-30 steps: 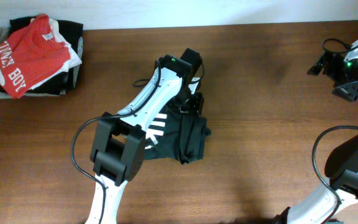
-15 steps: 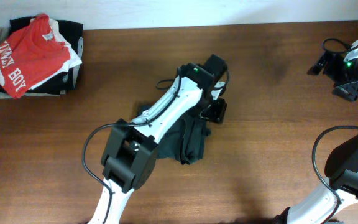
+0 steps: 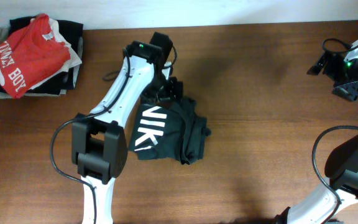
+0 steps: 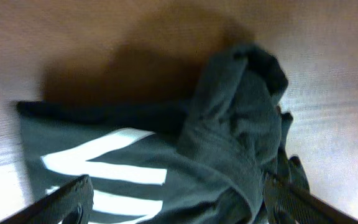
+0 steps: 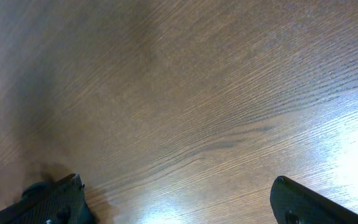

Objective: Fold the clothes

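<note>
A dark green garment [image 3: 169, 130] with white lettering lies crumpled in the middle of the table. Its right side is bunched into a ridge. My left gripper [image 3: 168, 92] hovers over the garment's upper edge, open and holding nothing. In the left wrist view the garment [image 4: 185, 155] fills the lower frame, with white stripes at the left and a bunched fold at the right. The left gripper [image 4: 178, 191] has its jaws wide apart above the cloth. My right gripper [image 3: 345, 67] is at the far right edge, open over bare wood, as the right wrist view shows [image 5: 178, 186].
A stack of clothes [image 3: 33, 56] with a red printed shirt on top sits at the back left corner. The wooden table [image 3: 272, 143] runs to a white wall along the back edge.
My left arm swung right, then back to the left over the garment's top edge. The white lettering that the arm covered now shows. The right arm has not moved.
</note>
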Action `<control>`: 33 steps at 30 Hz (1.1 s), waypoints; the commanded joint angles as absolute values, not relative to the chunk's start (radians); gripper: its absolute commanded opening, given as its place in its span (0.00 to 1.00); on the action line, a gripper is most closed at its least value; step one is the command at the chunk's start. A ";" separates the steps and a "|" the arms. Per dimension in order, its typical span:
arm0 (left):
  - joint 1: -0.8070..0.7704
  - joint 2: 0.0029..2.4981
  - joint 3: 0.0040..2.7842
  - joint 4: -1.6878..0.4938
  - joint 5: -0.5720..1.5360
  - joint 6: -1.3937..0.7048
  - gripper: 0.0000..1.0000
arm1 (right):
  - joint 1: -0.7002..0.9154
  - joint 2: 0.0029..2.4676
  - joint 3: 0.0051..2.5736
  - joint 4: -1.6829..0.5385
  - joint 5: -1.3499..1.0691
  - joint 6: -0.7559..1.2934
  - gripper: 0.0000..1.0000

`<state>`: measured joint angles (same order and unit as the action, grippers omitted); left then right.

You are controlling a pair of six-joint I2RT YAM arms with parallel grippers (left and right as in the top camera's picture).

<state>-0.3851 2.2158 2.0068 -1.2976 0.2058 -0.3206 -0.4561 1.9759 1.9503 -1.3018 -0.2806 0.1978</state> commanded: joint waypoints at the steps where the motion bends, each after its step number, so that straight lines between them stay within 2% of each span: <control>1: -0.390 2.210 1.884 -1.171 0.373 -0.282 0.85 | -0.459 1.967 1.962 -1.302 -0.276 0.187 0.99; 7: -0.400 2.210 1.820 -1.103 0.419 -0.282 0.80 | -0.459 1.967 1.962 -1.302 -0.276 0.187 0.99; 12: -0.467 2.210 1.820 -1.043 0.423 -0.283 0.64 | -0.459 1.967 1.962 -1.302 -0.276 0.187 0.99; 13: -0.478 2.210 1.820 -1.034 0.423 -0.283 0.59 | -0.459 1.967 1.962 -1.302 -0.276 0.187 0.99; 14: -0.486 2.210 1.820 -1.020 0.423 -0.283 0.44 | -0.459 1.967 1.962 -1.302 -0.276 0.187 0.99; 15: -0.493 2.210 1.820 -1.006 0.423 -0.283 0.38 | -0.459 1.967 1.962 -1.302 -0.276 0.187 0.99; 17: -0.509 2.210 1.820 -0.971 0.423 -0.283 0.18 | -0.459 1.967 1.962 -1.302 -0.276 0.187 0.99; 18: -0.517 2.210 1.820 -0.961 0.423 -0.283 0.05 | -0.459 1.967 1.962 -1.302 -0.276 0.187 0.99; 19: -0.523 2.210 1.819 -0.957 0.423 -0.283 0.01 | -0.459 1.967 1.962 -1.302 -0.276 0.187 0.99; 22: -0.566 2.210 1.790 -0.934 0.423 -0.299 0.01 | -0.459 1.967 1.962 -1.302 -0.276 0.187 0.99; 23: -0.587 2.210 1.769 -0.912 0.423 -0.302 0.19 | -0.459 1.967 1.962 -1.302 -0.276 0.187 0.98; 24: -0.603 2.210 1.754 -0.900 0.422 -0.302 0.28 | -0.459 1.967 1.962 -1.302 -0.276 0.187 0.99; 26: -0.630 2.210 1.749 -0.897 0.423 -0.302 0.34 | -0.459 1.967 1.962 -1.302 -0.276 0.187 0.99; 27: -0.642 2.210 1.749 -0.899 0.423 -0.301 0.41 | -0.459 1.967 1.962 -1.302 -0.276 0.187 0.99; 31: -0.654 2.181 1.779 -0.948 0.426 -0.297 0.45 | -0.459 1.967 1.962 -1.302 -0.276 0.187 0.99; 32: -0.654 2.147 1.814 -0.987 0.423 -0.278 0.50 | -0.459 1.967 1.962 -1.302 -0.276 0.187 0.99; 33: -0.654 2.106 1.847 -1.018 0.422 -0.258 0.77 | -0.459 1.967 1.962 -1.302 -0.276 0.187 0.99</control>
